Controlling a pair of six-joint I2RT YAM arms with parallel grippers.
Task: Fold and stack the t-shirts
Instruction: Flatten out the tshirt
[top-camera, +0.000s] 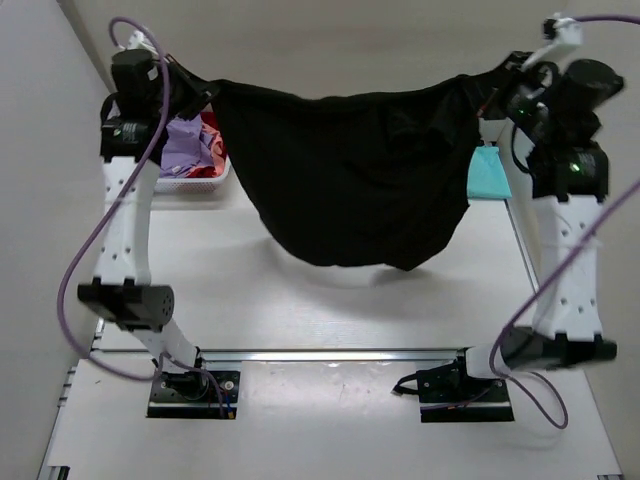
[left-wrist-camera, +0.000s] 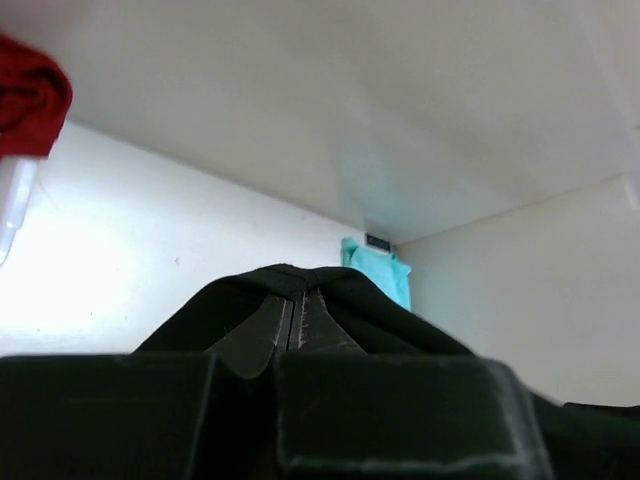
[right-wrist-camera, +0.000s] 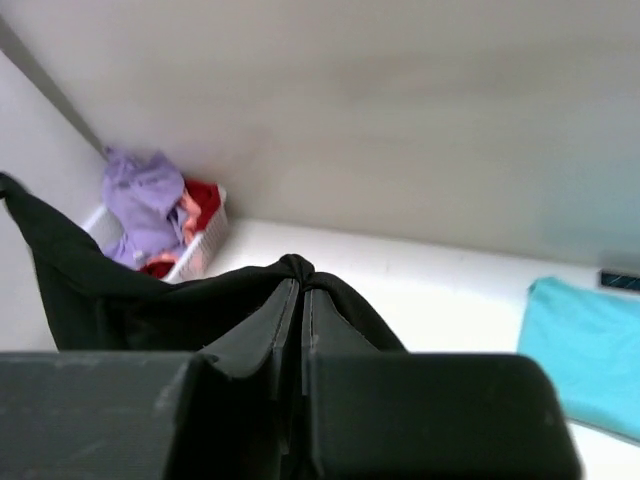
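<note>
A black t-shirt hangs stretched in the air between my two grippers, sagging in the middle above the table. My left gripper is shut on its left end; in the left wrist view the left gripper pinches black cloth draped over the fingers. My right gripper is shut on the right end; the right wrist view shows the right gripper clamped on a bunched black fold. A teal t-shirt lies flat at the right back. A lavender t-shirt and a red one lie in the basket.
The white lattice basket stands at the back left, behind the left arm, also seen as the basket in the right wrist view with pink cloth inside. Walls close the space at the back and left.
</note>
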